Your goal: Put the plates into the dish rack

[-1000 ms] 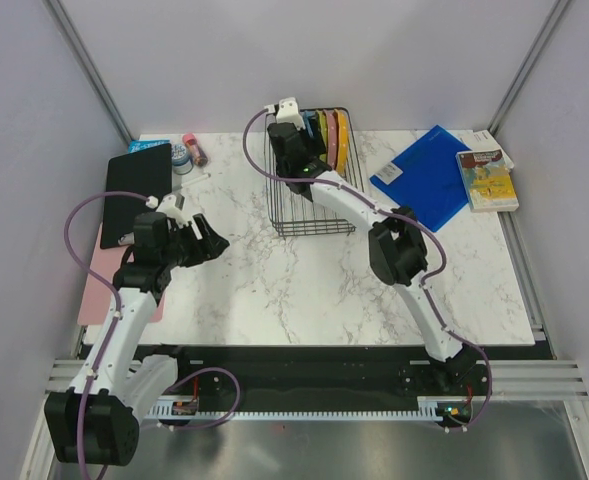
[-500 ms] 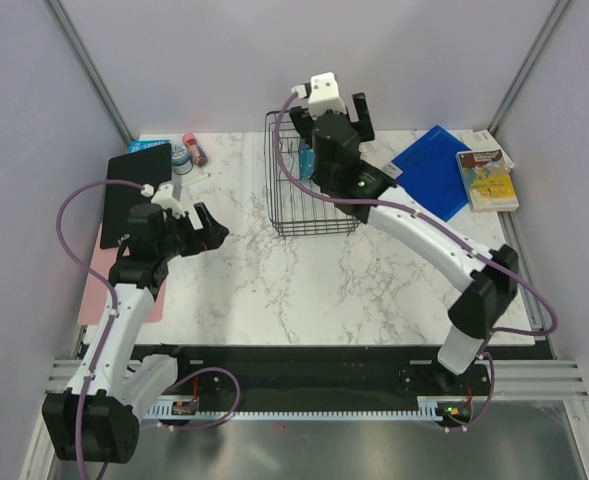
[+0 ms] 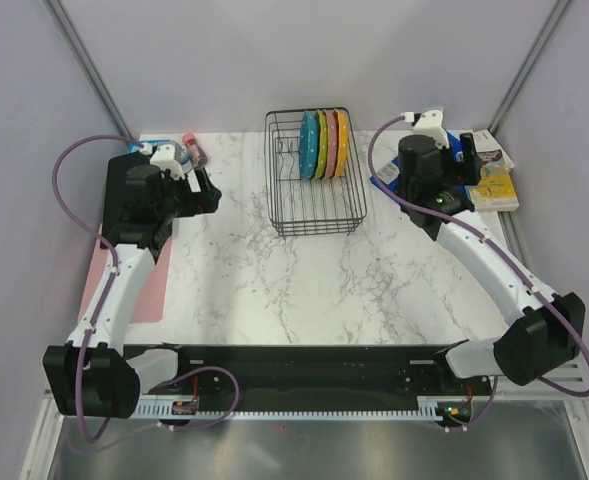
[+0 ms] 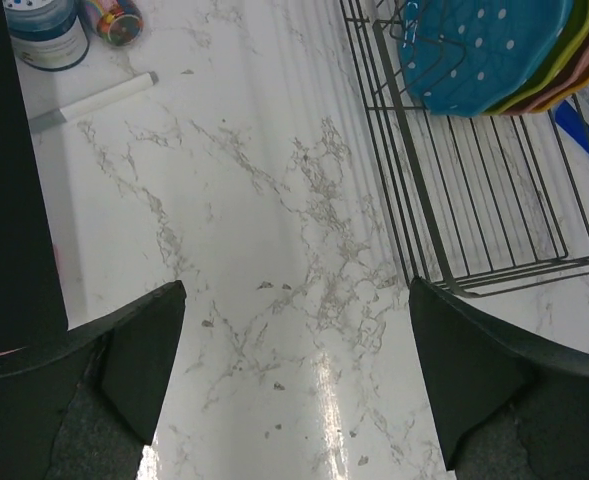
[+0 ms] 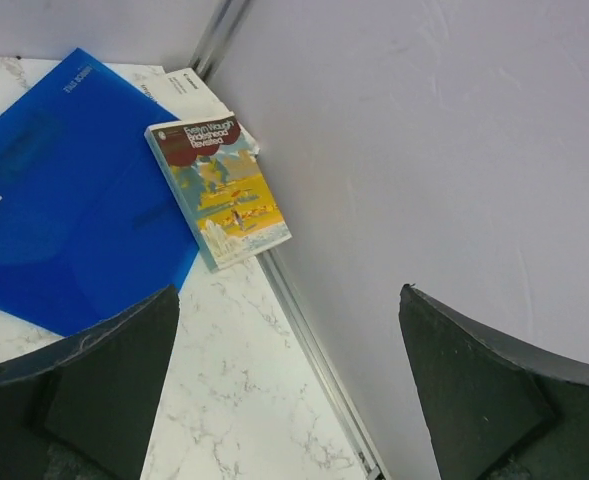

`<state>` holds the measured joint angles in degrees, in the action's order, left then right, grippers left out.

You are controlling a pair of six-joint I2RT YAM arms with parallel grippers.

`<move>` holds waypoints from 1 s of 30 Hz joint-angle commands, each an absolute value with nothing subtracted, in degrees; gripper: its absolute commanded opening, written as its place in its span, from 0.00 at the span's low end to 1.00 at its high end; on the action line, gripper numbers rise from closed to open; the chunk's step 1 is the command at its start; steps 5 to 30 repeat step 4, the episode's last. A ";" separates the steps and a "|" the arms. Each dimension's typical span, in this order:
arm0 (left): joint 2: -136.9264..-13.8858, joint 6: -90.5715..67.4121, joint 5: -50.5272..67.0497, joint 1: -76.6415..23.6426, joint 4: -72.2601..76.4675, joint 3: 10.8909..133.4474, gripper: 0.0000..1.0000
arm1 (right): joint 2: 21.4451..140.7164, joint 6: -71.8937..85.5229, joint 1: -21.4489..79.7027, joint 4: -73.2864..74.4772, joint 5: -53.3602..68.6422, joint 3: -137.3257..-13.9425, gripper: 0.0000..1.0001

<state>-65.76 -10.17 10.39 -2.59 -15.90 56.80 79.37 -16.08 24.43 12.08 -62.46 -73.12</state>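
Plates stand in dish rack, apart from left fingers and right fingers, both spread empty.

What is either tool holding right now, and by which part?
Nothing. The left tool and right tool are both open and empty; the plates stand in the dish rack.

Lifts the right gripper clear off the dish rack and swings it out to the far-right corner, over blue folder and paperback. Pushes the left gripper up toward the far edge, beside the black tablet.
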 commanded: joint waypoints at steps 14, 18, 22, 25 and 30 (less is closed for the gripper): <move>-70.31 -4.76 9.23 -2.37 -10.99 61.61 1.00 | 79.79 -5.75 23.91 15.81 -59.59 -70.84 0.98; -70.31 -4.76 9.23 -2.37 -10.99 61.61 1.00 | 79.79 -5.75 23.91 15.81 -59.59 -70.84 0.98; -70.31 -4.76 9.23 -2.37 -10.99 61.61 1.00 | 79.79 -5.75 23.91 15.81 -59.59 -70.84 0.98; -70.31 -4.76 9.23 -2.37 -10.99 61.61 1.00 | 79.79 -5.75 23.91 15.81 -59.59 -70.84 0.98; -70.31 -4.76 9.23 -2.37 -10.99 61.61 1.00 | 79.79 -5.75 23.91 15.81 -59.59 -70.84 0.98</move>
